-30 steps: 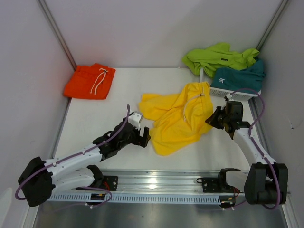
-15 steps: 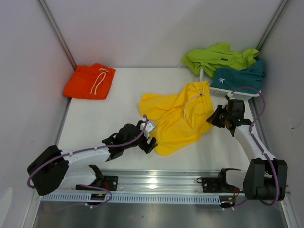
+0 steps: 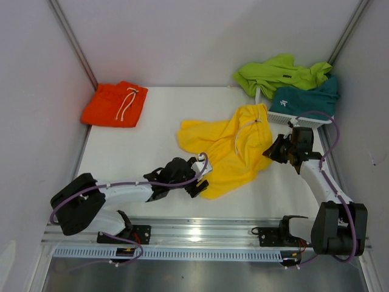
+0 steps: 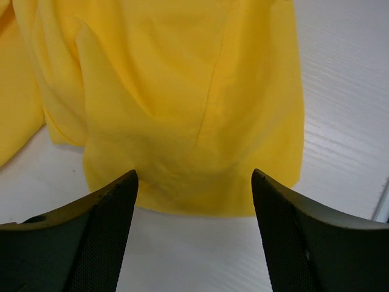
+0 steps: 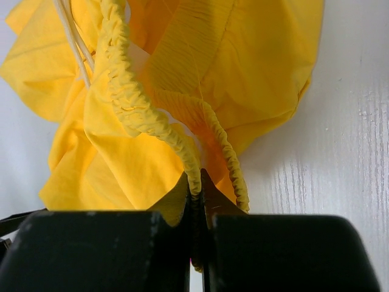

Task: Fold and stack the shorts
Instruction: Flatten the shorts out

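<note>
Yellow shorts (image 3: pixel 228 155) lie spread and rumpled across the middle of the table. My right gripper (image 3: pixel 273 152) is shut on their elastic waistband (image 5: pixel 161 131) at the right side, the band pinched between the fingers. My left gripper (image 3: pixel 199 179) stands open at the yellow shorts' near hem (image 4: pixel 194 201), with yellow cloth between its fingertips. Folded orange shorts (image 3: pixel 115 103) with a white drawstring lie at the far left. Lime green shorts (image 3: pixel 279 73) and teal shorts (image 3: pixel 307 97) are heaped at the far right.
A white mesh basket (image 3: pixel 298 120) sits under the green and teal shorts at the back right corner. Grey walls close in the table on three sides. A metal rail (image 3: pixel 200 228) runs along the near edge by the arm bases.
My left arm has reached right and forward, bringing its gripper up to the near hem of the yellow shorts, and its jaws have narrowed a little. The right gripper has held still.
</note>
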Robot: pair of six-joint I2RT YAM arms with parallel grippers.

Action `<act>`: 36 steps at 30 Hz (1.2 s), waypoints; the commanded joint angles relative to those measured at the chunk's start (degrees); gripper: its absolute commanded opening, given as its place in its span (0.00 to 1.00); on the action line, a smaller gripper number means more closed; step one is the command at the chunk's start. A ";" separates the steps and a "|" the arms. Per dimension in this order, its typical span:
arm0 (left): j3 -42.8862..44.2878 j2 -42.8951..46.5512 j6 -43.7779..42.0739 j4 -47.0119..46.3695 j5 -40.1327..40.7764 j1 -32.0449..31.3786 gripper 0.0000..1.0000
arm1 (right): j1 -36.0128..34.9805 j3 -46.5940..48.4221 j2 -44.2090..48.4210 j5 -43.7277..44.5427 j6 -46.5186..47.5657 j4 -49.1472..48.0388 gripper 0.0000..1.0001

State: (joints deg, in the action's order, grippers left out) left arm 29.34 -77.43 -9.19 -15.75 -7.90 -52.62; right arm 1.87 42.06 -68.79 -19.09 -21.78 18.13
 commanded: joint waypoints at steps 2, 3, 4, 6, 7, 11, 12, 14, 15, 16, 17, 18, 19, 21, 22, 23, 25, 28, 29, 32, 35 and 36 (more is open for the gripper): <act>5.01 -3.77 -3.38 1.50 3.94 -0.38 0.74 | 0.24 1.71 -0.02 -1.91 0.60 -2.66 0.00; 5.54 -4.83 -3.38 2.03 4.99 -0.29 0.68 | 0.24 1.62 -0.02 -2.26 0.60 -2.75 0.00; 5.90 -6.49 -3.46 2.56 5.00 -0.38 0.65 | 0.24 1.53 0.06 -2.27 0.51 -2.75 0.00; 7.22 -7.73 -3.55 3.70 4.74 -0.38 0.47 | 0.33 1.62 0.15 -2.27 0.51 -2.84 0.00; 7.74 -8.26 -3.38 4.58 4.65 -0.38 0.39 | 0.33 1.62 0.24 -2.35 0.34 -2.84 0.00; 8.98 -8.36 -2.94 7.48 5.79 -0.38 0.00 | 0.50 2.41 0.42 -2.79 -0.89 -2.84 0.00; 9.41 -8.09 -2.68 8.01 6.14 -0.38 0.00 | 0.59 3.28 0.50 -3.31 -1.33 -2.84 0.00; 9.68 -6.00 -1.19 9.15 7.46 -0.38 0.00 | 0.68 4.60 0.59 -4.19 -2.91 -2.32 0.00; 10.12 -4.85 -0.57 9.85 8.16 -0.38 0.00 | 0.68 6.35 0.77 -4.90 -3.44 -1.96 0.00; 10.47 -3.53 1.09 11.60 11.82 -0.38 0.00 | 0.68 7.32 1.29 -5.25 -4.05 -1.44 0.00; 11.25 -0.47 2.15 12.84 13.68 -0.38 0.00 | 0.68 8.29 1.56 -6.30 -5.02 -0.65 0.00; 12.57 1.04 3.20 15.89 15.79 -0.38 0.00 | 0.68 10.21 1.99 -7.00 -5.55 -0.38 0.00; 13.54 2.62 5.65 19.06 19.55 -0.38 0.00 | 0.68 11.19 2.78 -7.97 -6.16 -0.29 0.00; 17.58 6.30 7.51 24.42 22.65 -0.38 0.00 | 0.68 13.38 3.40 -11.31 -7.48 -0.20 0.00; 22.46 7.28 8.13 30.45 24.23 -0.38 0.00 | 0.68 15.57 3.67 -12.28 -8.27 -0.29 0.00; 24.34 8.16 8.22 33.65 27.64 -0.38 0.00 | 0.68 16.72 4.28 -14.37 -8.80 -0.38 0.00; 32.21 10.89 8.05 42.93 31.09 -0.55 0.00 | 0.68 19.70 5.07 -15.88 -10.47 -0.20 0.00; 39.27 14.93 7.00 50.89 34.70 -1.51 0.00 | 0.77 21.39 7.70 -15.81 -11.18 1.90 0.00; 42.00 15.72 6.30 51.86 33.58 -1.87 0.00 | 0.77 21.48 9.28 -13.80 -11.18 2.60 0.00; 46.49 15.04 4.54 55.47 28.31 -2.22 0.00 | 1.12 20.43 11.05 -8.36 -11.18 5.77 0.00; 45.99 9.07 4.88 56.88 24.69 -2.22 0.00 | 2.52 18.41 11.58 -5.70 -11.35 7.71 0.00; 42.85 7.66 5.23 55.75 22.77 -2.22 0.00 | 3.74 16.84 11.75 -5.17 -11.44 7.97 0.00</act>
State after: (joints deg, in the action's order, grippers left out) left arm 76.07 -63.02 -3.44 33.47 19.16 -54.37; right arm 3.49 60.93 -57.14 -28.53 -32.01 23.05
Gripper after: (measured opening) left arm 0.003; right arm 0.022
